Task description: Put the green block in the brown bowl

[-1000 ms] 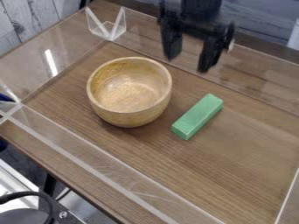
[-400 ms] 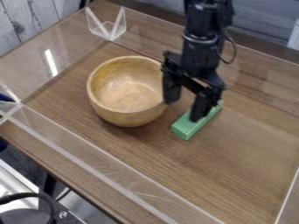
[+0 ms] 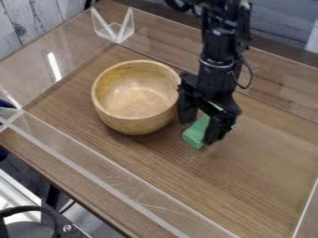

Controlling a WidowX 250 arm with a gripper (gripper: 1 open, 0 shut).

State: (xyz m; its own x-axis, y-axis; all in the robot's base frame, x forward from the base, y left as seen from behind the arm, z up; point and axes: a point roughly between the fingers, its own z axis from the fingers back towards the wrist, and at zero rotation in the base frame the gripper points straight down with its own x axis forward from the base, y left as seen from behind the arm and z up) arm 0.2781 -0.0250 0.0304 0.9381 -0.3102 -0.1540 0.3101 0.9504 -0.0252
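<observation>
The black gripper (image 3: 207, 121) points straight down at the end of a dark, jointed arm (image 3: 224, 42) that enters from the upper edge of the view. Its two fingers (image 3: 187, 108) stand spread apart, not clamped, and they straddle the green block (image 3: 196, 136), one finger on the side toward the bowl and the other on the far side. The fingertips reach down to about the level of the block; whether they touch it cannot be told from this view. The green block lies flat on the wooden table (image 3: 236, 191), its upper part hidden behind the gripper and only its nearer, lower end showing as a bright green patch. The brown bowl (image 3: 138, 96) sits just beside the block and the gripper, to the left in the picture; it stands upright, round, thick-walled, with visible grain and a pale interior that holds nothing. The block rests outside the bowl, close to its rim but apart from it. The table surface is dark brown wood with grain running across it. A clear plastic wall (image 3: 74, 158) borders the work area along the near left edge, and another transparent panel with a folded corner piece (image 3: 112, 26) stands at the back. Pale wooden planks (image 3: 32, 23) show beyond the enclosure at upper left.
</observation>
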